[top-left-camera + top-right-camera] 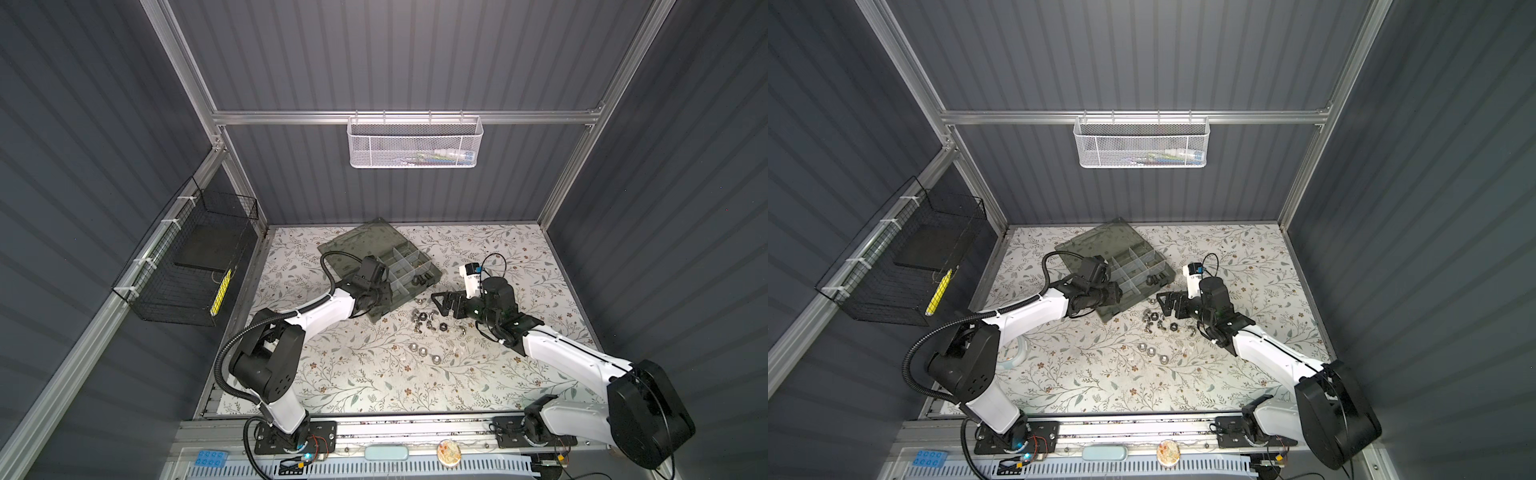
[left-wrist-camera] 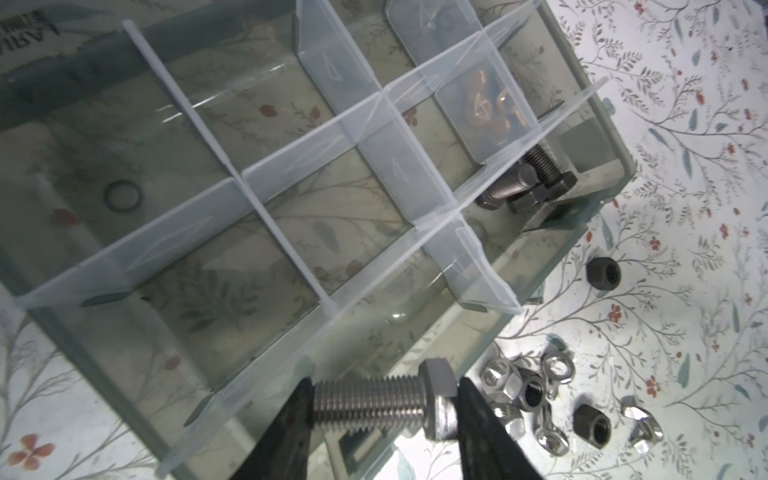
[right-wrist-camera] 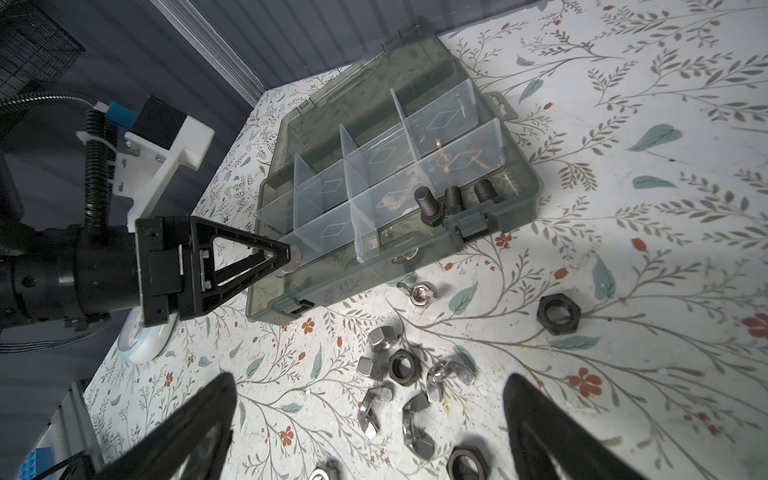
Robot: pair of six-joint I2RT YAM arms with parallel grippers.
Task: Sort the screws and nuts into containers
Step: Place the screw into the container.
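My left gripper (image 2: 384, 399) is shut on a silver screw (image 2: 374, 403), gripped end to end between tip and hex head, above the near corner of the grey-green organizer case (image 2: 582, 232). The right wrist view shows the same left gripper (image 3: 286, 253) at the case's corner. The containers are its compartments; one holds dark screws (image 3: 451, 201), and another holds brass pieces (image 2: 486, 104). Silver and dark nuts (image 3: 401, 365), some of them wing nuts, lie loose on the table in front of the case (image 1: 432, 272). My right gripper (image 3: 370, 386) hangs open over this pile, holding nothing.
The case's smoky lid (image 1: 357, 241) lies open toward the back left. Three silver hex nuts (image 1: 424, 351) lie nearer the front. A white mesh basket (image 1: 415, 141) hangs on the back wall, a black wire basket (image 1: 195, 266) on the left wall. A pale round object (image 1: 1017, 353) lies under the left arm.
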